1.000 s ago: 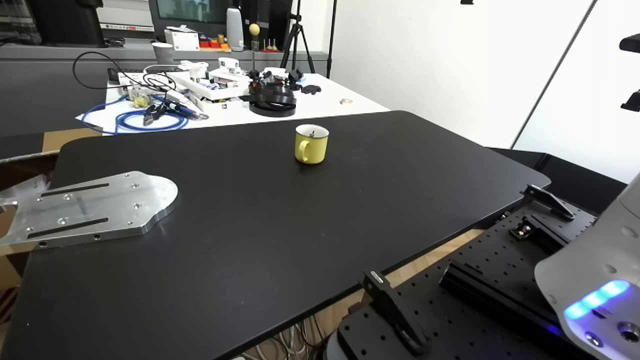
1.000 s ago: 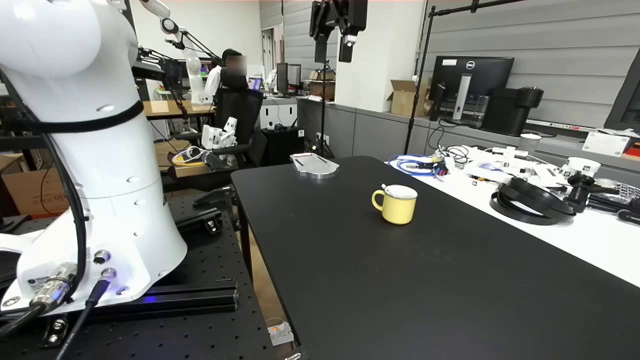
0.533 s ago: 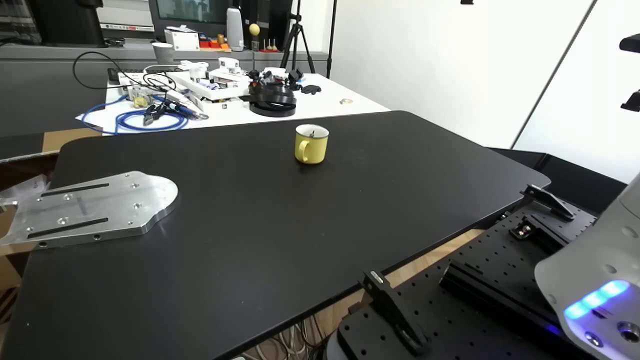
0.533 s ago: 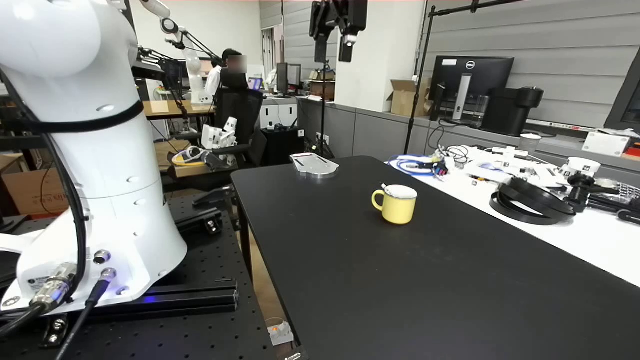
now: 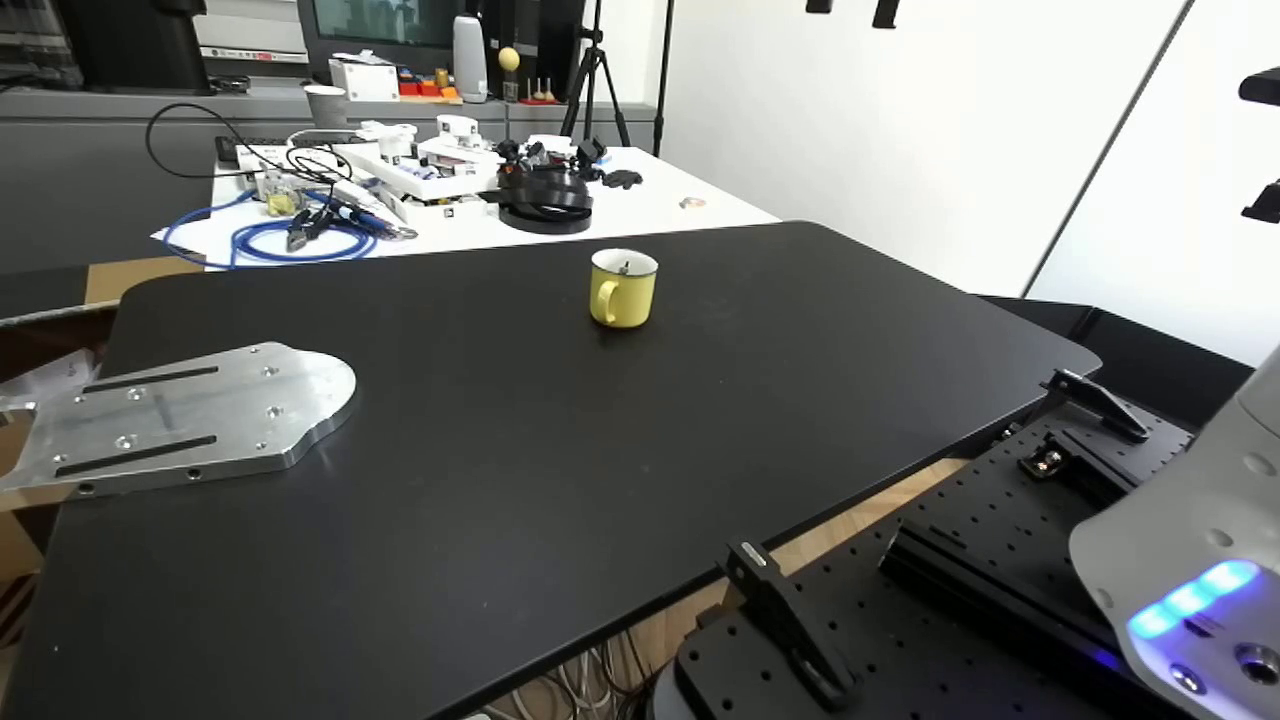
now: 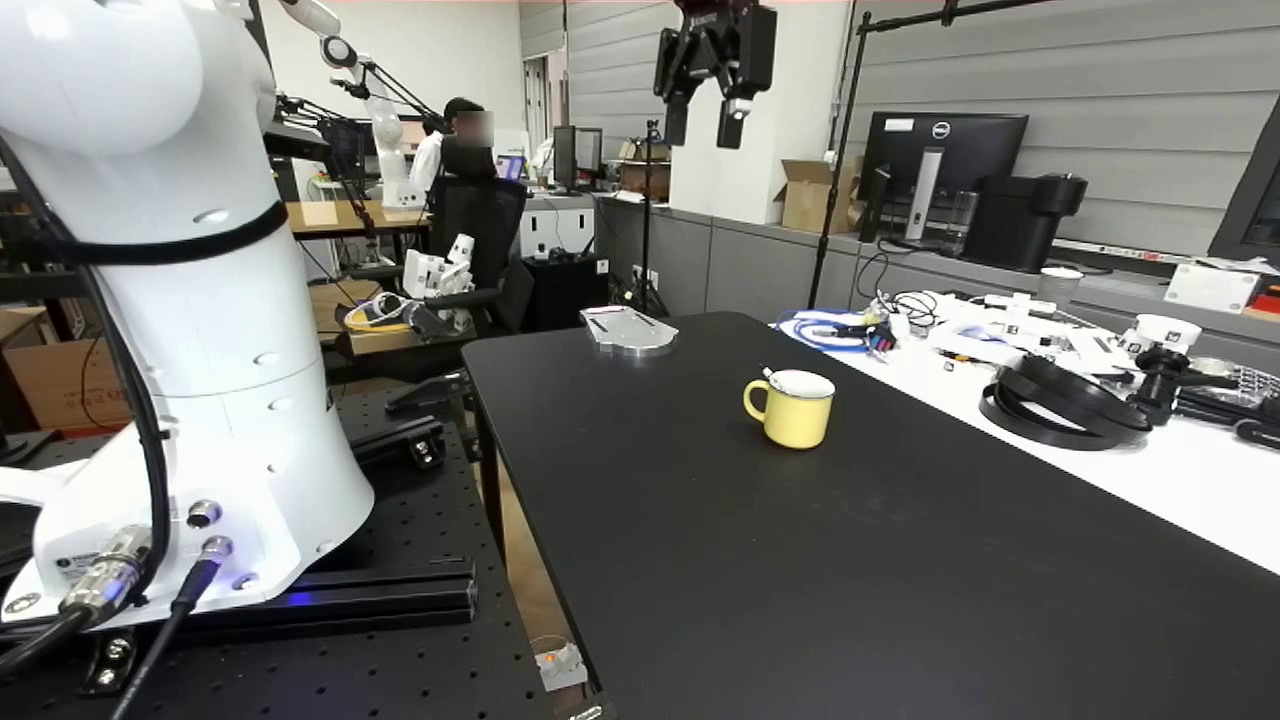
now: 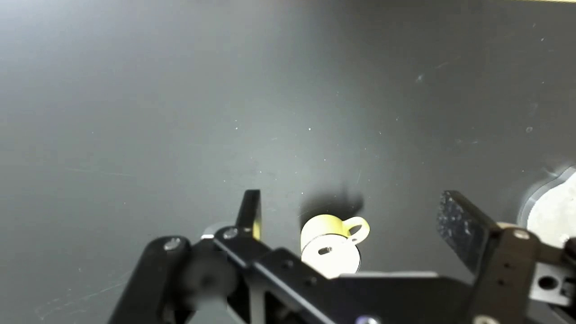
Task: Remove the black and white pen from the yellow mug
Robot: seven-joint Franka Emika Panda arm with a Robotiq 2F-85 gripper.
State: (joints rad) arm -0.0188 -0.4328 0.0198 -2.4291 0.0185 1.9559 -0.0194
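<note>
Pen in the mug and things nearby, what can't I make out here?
Pen: lower part hidden by the mug in both exterior views; how deep it sits, I can't tell.
Pen markings: too small in every view.
Gripper: in an exterior view, only the fingertips show; the top edge cuts off the rest.
Mug: rim partly covered by the gripper in the wrist view.
Plate: cut off by the wrist view's right edge.
</note>
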